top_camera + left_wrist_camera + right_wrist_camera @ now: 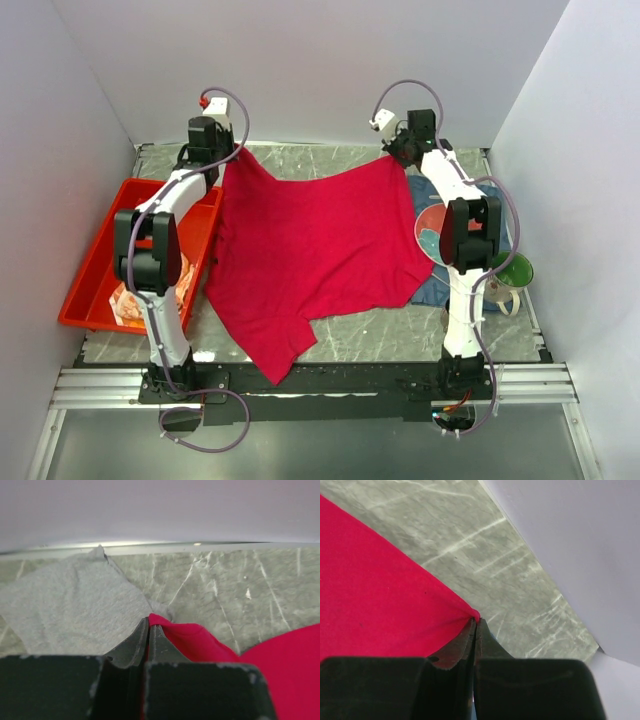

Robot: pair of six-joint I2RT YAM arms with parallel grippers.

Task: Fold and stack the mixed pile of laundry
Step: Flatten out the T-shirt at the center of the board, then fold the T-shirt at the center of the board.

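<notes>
One crimson shirt (315,250), spread; far corners held by left gripper (236,152), right gripper (394,155). Red tray (85,285) at left.

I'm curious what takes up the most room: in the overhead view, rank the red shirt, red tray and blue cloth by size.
1. Red shirt, clearly largest.
2. Red tray.
3. Blue cloth, smallest as seen, but the shirt and right arm cover part of it, so this place is unsure.

The table (400,335) is viewed from above and behind. The crimson-magenta shirt (310,250) is shared with both close, forward-facing wrist views
</notes>
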